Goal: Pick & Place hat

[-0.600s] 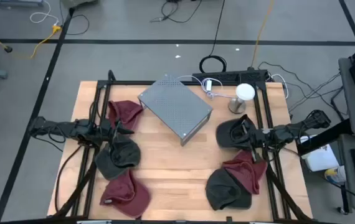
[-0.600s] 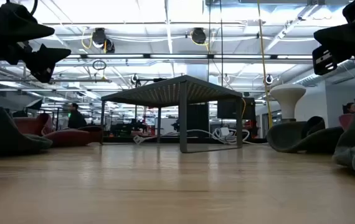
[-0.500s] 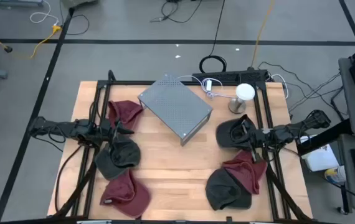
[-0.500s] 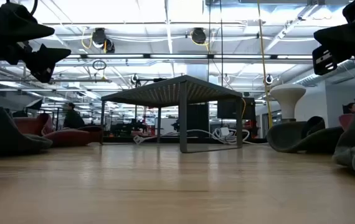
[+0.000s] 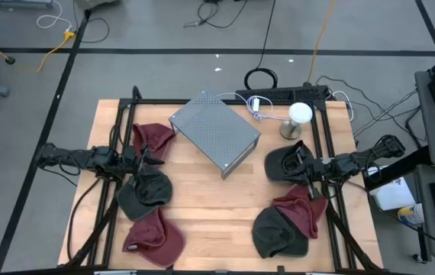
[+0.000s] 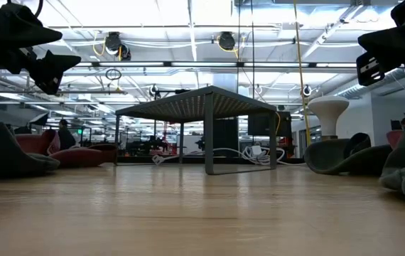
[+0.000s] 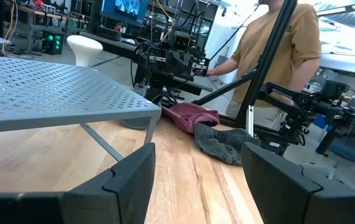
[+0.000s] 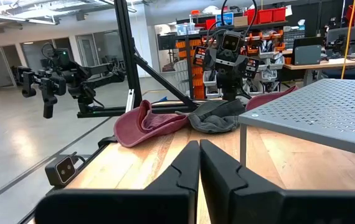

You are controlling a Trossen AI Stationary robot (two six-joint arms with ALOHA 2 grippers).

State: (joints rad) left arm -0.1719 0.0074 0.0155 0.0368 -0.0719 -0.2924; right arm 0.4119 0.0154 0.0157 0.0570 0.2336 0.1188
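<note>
Several hats lie flat on the wooden table: on the left a maroon hat (image 5: pixel 153 139), a dark grey hat (image 5: pixel 143 191) and another maroon hat (image 5: pixel 155 235); on the right a dark grey hat (image 5: pixel 282 163), a maroon hat (image 5: pixel 301 210) and a dark grey hat (image 5: pixel 277 232). My left gripper (image 5: pixel 149 158) (image 7: pixel 196 180) hovers open between the upper two left hats. My right gripper (image 5: pixel 302 162) (image 8: pixel 199 152) is shut and hovers over the dark grey hat on the right. In the low view both grippers (image 6: pixel 28 43) (image 6: pixel 394 43) stand well above the table.
A grey perforated metal stand (image 5: pixel 216 131) sits mid-table toward the far edge. A white mushroom-shaped stand (image 5: pixel 299 117) is at the far right. Black frame rails (image 5: pixel 118 153) run along both sides. Bare wood (image 5: pixel 217 206) lies between the hat groups. A person (image 7: pixel 283 50) stands beyond the table.
</note>
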